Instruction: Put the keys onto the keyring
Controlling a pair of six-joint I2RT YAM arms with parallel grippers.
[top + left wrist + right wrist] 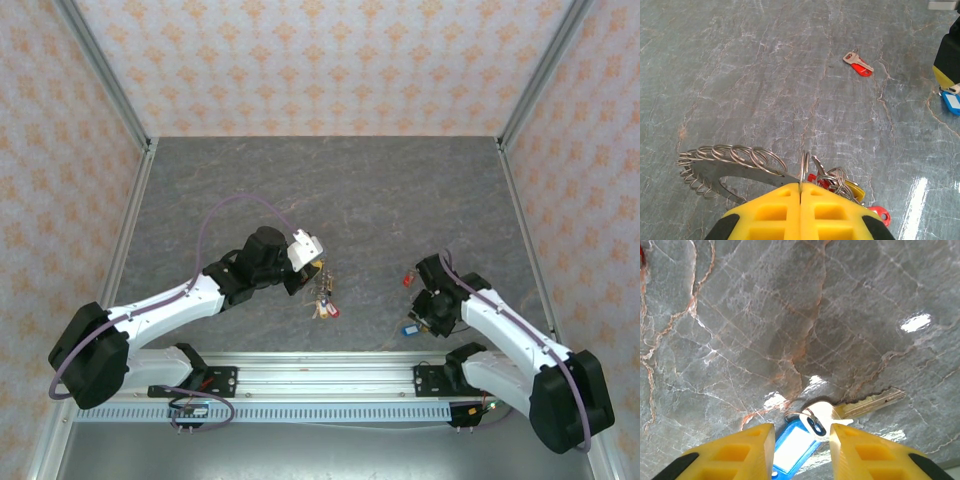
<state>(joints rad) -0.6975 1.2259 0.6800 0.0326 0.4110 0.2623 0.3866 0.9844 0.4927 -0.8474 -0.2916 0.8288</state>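
My left gripper (800,187) is shut on the keyring (725,167), a flat grey ring edged with wire loops, and holds it well above the table. Several keys (840,182) with red and yellow tags hang bunched from it beside the fingers; from above they dangle at the keys (322,300) below the left gripper (314,272). My right gripper (802,440) is open and low over the table, its fingers either side of a blue-tagged key (792,445) whose brass-coloured blade (870,402) points right. A red-tagged key (858,64) lies loose on the table.
The red-tagged key (409,279) lies just beyond the right gripper (418,318). Metal frame posts (110,90) and patterned walls bound the grey marble table (330,190). A mounting rail (320,380) runs along the near edge.
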